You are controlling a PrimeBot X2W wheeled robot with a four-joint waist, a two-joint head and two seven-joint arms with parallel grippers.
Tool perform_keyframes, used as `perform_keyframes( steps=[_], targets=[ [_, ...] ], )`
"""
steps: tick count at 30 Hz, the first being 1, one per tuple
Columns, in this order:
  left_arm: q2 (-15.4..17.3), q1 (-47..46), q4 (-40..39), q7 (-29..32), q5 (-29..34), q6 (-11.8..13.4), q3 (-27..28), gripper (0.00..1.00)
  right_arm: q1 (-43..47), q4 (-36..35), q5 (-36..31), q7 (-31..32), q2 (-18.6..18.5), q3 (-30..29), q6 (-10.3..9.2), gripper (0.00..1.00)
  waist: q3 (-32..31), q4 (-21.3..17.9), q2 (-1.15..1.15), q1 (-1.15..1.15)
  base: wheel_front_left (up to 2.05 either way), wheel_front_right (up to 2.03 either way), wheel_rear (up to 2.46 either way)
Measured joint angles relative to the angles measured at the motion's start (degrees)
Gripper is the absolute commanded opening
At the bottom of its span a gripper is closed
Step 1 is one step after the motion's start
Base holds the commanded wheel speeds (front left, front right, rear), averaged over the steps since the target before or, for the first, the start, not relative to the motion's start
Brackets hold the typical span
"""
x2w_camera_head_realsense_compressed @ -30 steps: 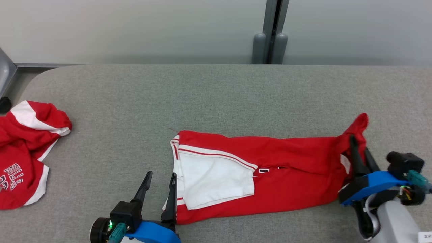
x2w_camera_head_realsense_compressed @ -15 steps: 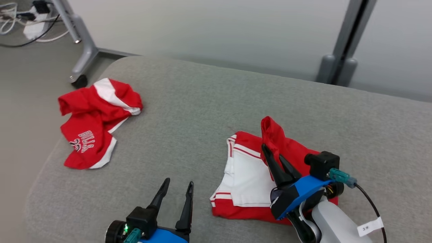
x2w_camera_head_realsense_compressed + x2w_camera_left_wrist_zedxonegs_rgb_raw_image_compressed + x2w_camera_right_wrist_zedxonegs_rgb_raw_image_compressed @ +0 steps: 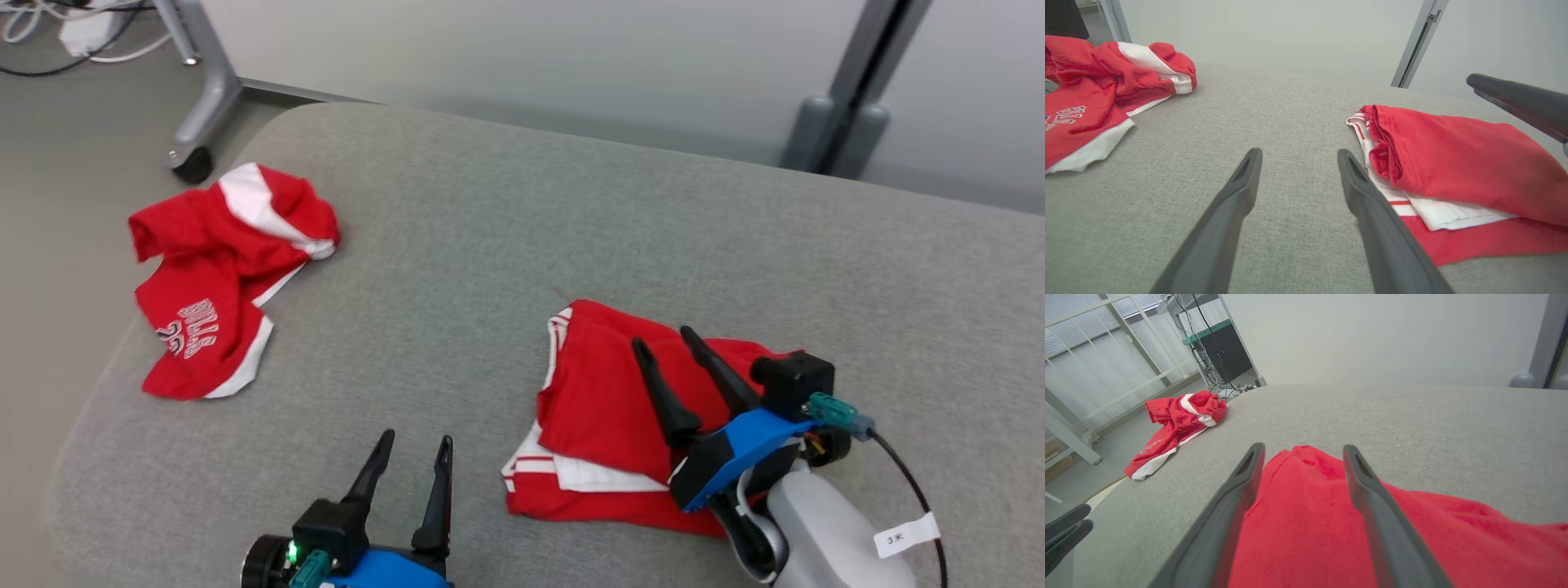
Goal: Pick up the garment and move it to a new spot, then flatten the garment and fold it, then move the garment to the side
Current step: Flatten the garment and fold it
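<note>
The garment [image 3: 596, 392] is red with white trim and lies folded over itself on the grey padded table [image 3: 490, 212], right of centre. My right gripper [image 3: 662, 337] hovers just over its top red layer, open, with nothing between the fingers; the right wrist view shows red cloth [image 3: 1310, 522] under and between the spread fingers of the right gripper [image 3: 1303, 447]. My left gripper [image 3: 415, 438] stands open over bare table to the left of the garment's white-striped edge [image 3: 1453, 155], holding nothing.
A second red and white jersey [image 3: 220, 278] with white lettering lies crumpled at the table's left corner. Beyond that corner, a stand's wheeled leg [image 3: 192, 163] is on the floor. A grey post [image 3: 841, 122] rises behind the table's far edge.
The head camera has turned left. My right gripper carried the garment's right end over onto its left half, folding it, then opened and let go. The left gripper stayed open.
</note>
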Motion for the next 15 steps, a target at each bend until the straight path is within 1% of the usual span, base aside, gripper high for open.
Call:
perform_keyframes(
  steps=[4,8,12,15],
  targets=[
    [0.0,-1.2,0.1,0.0,1.3,0.4,1.6,1.00,2.9,-2.5,-5.1,0.0,-1.0,-7.1,0.00,1.00,-0.2,-4.7,0.00,0.00,0.00,0.00,0.00],
    [0.0,-2.6,0.1,0.0,2.5,0.9,3.3,1.00,5.7,-4.2,-9.8,0.0,-1.2,-13.3,0.00,1.00,-0.7,-9.4,0.00,0.00,0.00,0.00,0.00],
    [0.0,-2.9,0.7,0.0,3.8,0.8,4.6,1.00,8.1,-4.9,-13.5,0.0,-1.0,-16.8,0.00,1.00,-1.6,-13.5,0.00,0.00,0.00,0.00,0.00],
    [0.0,-2.8,1.3,0.0,4.3,1.1,5.7,1.00,9.6,-4.8,-15.3,0.0,-0.8,-18.5,0.00,1.00,-2.6,-15.8,0.00,0.00,0.00,0.00,0.00]
  ],
)
